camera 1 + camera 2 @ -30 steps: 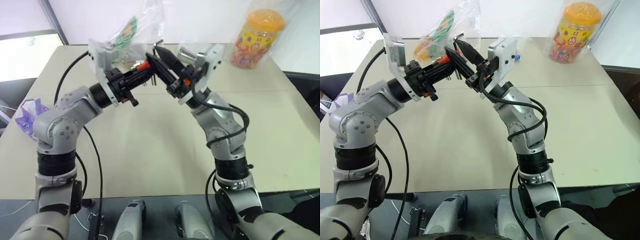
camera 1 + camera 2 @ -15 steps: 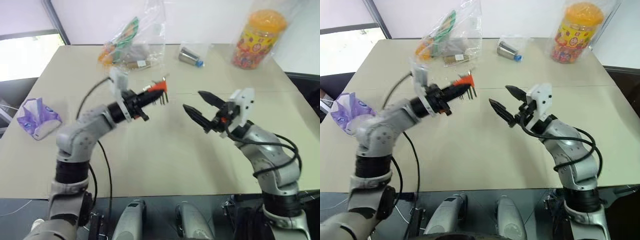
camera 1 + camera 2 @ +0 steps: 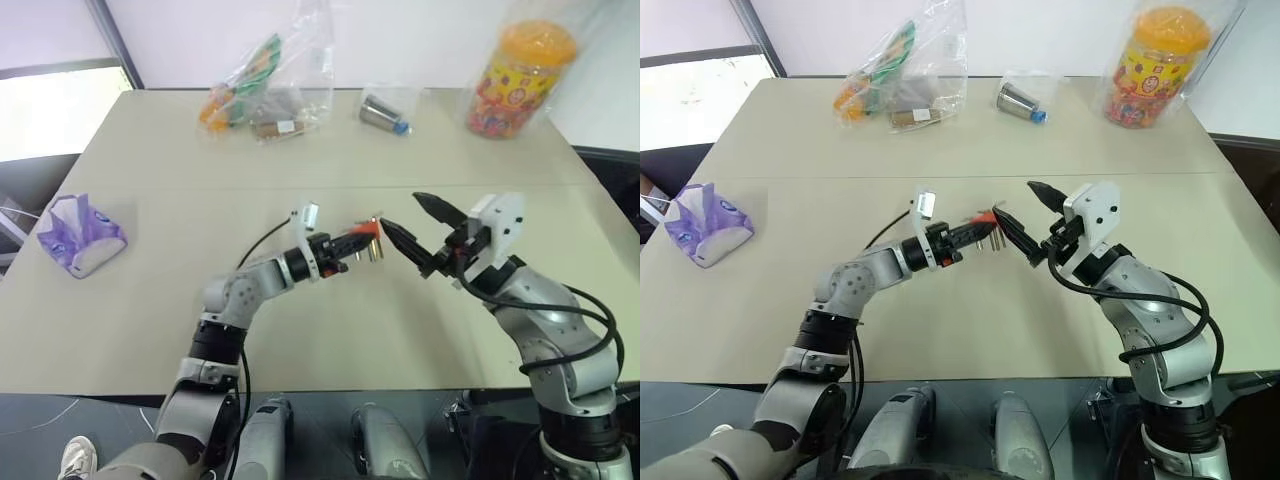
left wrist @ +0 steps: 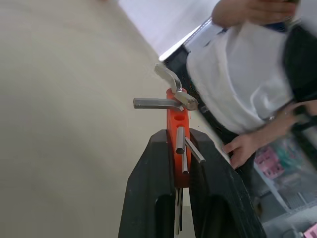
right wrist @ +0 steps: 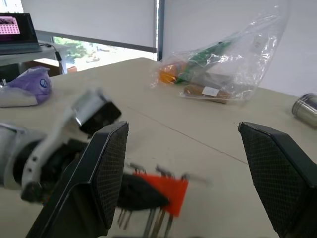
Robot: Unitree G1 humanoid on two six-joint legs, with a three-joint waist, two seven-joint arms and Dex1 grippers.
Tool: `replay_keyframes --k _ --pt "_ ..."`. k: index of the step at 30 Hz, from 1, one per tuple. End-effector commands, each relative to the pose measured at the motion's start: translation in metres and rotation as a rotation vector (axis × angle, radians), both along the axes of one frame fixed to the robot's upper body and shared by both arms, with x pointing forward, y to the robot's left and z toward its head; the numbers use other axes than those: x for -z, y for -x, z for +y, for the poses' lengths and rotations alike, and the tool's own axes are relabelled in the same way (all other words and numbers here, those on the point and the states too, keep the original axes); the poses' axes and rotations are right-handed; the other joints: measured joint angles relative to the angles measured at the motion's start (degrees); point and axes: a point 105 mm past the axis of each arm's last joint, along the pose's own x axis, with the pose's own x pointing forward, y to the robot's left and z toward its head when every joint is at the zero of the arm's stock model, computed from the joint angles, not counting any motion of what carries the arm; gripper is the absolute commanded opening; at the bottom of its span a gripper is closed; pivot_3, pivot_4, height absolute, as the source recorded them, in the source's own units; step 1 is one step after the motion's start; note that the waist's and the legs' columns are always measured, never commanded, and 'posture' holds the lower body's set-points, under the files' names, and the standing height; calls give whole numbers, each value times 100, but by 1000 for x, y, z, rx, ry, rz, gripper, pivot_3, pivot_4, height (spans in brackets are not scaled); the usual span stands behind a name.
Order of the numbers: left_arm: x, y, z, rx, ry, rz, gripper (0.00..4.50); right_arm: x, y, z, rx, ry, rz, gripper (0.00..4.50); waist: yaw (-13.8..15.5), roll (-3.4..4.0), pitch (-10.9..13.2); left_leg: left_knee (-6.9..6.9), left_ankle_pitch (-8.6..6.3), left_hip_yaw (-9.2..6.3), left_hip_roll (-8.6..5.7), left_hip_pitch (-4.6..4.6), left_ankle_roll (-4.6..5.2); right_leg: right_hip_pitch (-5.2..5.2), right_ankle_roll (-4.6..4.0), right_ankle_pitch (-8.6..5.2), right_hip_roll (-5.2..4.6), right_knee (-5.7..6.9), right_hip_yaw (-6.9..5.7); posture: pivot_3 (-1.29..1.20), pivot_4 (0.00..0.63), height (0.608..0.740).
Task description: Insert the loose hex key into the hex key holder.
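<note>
While the left gripper (image 3: 352,243) is clamped tight on the red hex key holder (image 4: 177,130), it holds that little block just above the beige table (image 3: 150,290), near the middle of it, with the arm reaching low across the surface. From the left wrist view the holder sits squeezed between the two black fingers (image 4: 148,188), and several grey keys poke out of it; one bent key (image 4: 171,79) sticks out of its far end and another (image 4: 154,103) juts off sideways beside it. I cannot tell which of these, if any, is the loose hex key, and I see no separate key lying on the table. The right gripper (image 3: 412,232) hangs just beside the holder with its two fingers (image 5: 108,168) spread well apart and nothing between them; the tip of the lower finger comes very close to the holder's end, though I cannot say whether it touches. At the far edge of the table lie a clear plastic bag (image 3: 270,85) of odds and ends, a small silver cylinder (image 3: 383,114) with a blue cap and a jar (image 3: 518,75) with an orange lid. A purple tissue pack (image 3: 78,235) sits off on the robot's left side. A person in a white shirt (image 4: 237,74) stands beyond the table's edge.
</note>
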Motion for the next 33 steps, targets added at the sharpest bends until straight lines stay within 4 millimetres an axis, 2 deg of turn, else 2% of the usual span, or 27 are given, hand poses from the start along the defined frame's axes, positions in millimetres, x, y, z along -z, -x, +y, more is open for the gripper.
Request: replay_keyframes --k 1,4,8,10,14,17,21,24,26,28,33 --pt "9 -1 1 2 -46 5 0 -14 6 3 -1 5 -75 3659 7 0 0 0 0 -2 0 0 0 0 1 0 1 1 -1 0 150 740" --pt "23 -5 12 -38 -98 38 0 -14 5 5 -3 6 -81 3659 12 0 -1 0 0 -4 1 0 0 1 0 0 0 1 -2 0 150 740" --pt "29 -14 32 -130 -129 48 1688 -13 3 9 -13 6 -84 3727 2 -1 -1 0 0 -4 2 2 0 2 0 0 -1 1 -1 0 150 740" --pt "29 -18 42 -174 -135 46 2773 -13 3 10 -18 5 -85 3727 -4 0 -3 1 0 -6 4 8 -1 7 -1 0 -2 1 -1 0 150 740" --pt "18 -28 68 -292 -151 -26 4468 -11 0 12 -25 7 -82 3727 -23 0 -6 2 0 -6 9 24 -1 21 -18 -9 -4 1 0 0 150 740" --pt "8 -32 78 -339 -188 -128 4468 -10 -1 13 -28 10 -84 3727 -33 2 -8 1 0 -7 14 29 -1 21 -20 -9 -1 1 3 0 150 740" --pt "-45 -57 106 -605 -263 -494 4468 -12 -5 15 -34 10 -96 3727 28 1 -6 0 0 -5 10 18 -2 10 -18 -7 -8 1 4 0 150 740" --pt "-73 -64 115 -656 -302 -643 4468 -13 -7 17 -40 11 -102 3727 92 -3 -4 2 0 -6 5 5 -2 4 -10 -3 -11 -1 2 0 150 740" --pt "-84 -59 115 -588 -326 -704 4468 -13 -7 18 -46 13 -104 3727 122 -3 -4 2 0 -4 -1 0 -2 2 -6 -1 -8 -4 1 0 150 740" --pt "-86 -49 116 -493 -342 -714 4468 -13 -8 19 -52 22 -105 3727 125 -2 -4 -1 -1 1 -5 0 -1 4 -6 -1 -10 -11 1 0 150 740" --pt "-75 -2 122 -189 -362 -633 4468 2 -11 12 -54 148 -59 3727 31 2 -3 -11 -4 1 -2 -4 4 -1 -2 1 -12 -17 1 0 150 740"
